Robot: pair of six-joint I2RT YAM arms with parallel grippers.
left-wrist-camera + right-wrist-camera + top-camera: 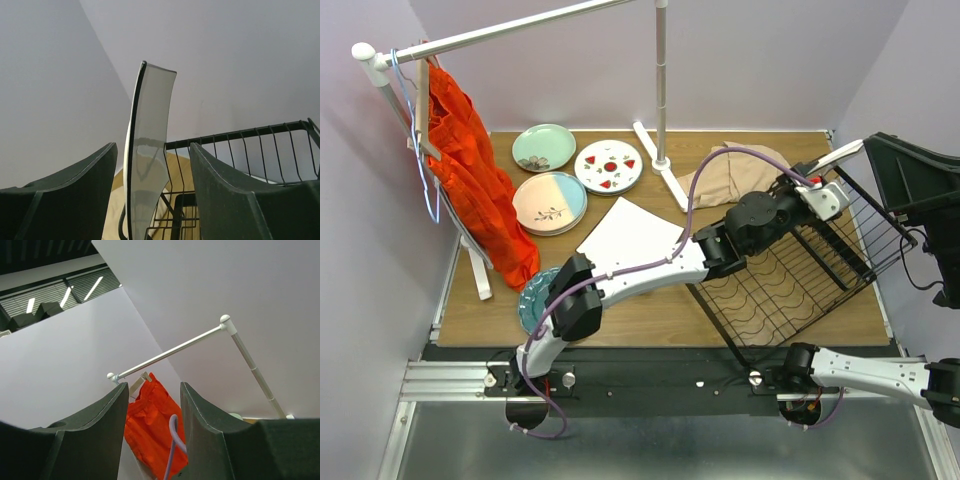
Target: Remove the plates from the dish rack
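Observation:
A white plate (152, 110) with a dark rim stands on edge in the dish rack (790, 280), a black wire rack at the right of the table. My left gripper (152, 150) is open around the plate's edge, which sits nearer the left finger with a gap on both sides. From above, the left gripper (830, 182) reaches over the rack's far side, by the plate's thin white edge (845, 152). Out on the table lie a pale green plate (542, 147), a red-spotted plate (608, 166), a pink-and-blue plate (550, 202), a white square plate (630, 238) and a teal plate (533, 300) half under my left arm. My right gripper (154, 390) is open and empty.
A white clothes rail (661, 90) stands at the back with an orange garment (470, 170) hanging at its left end. A beige cloth (735, 172) lies behind the rack. My right gripper (882, 160) hangs raised at the far right, pointing left.

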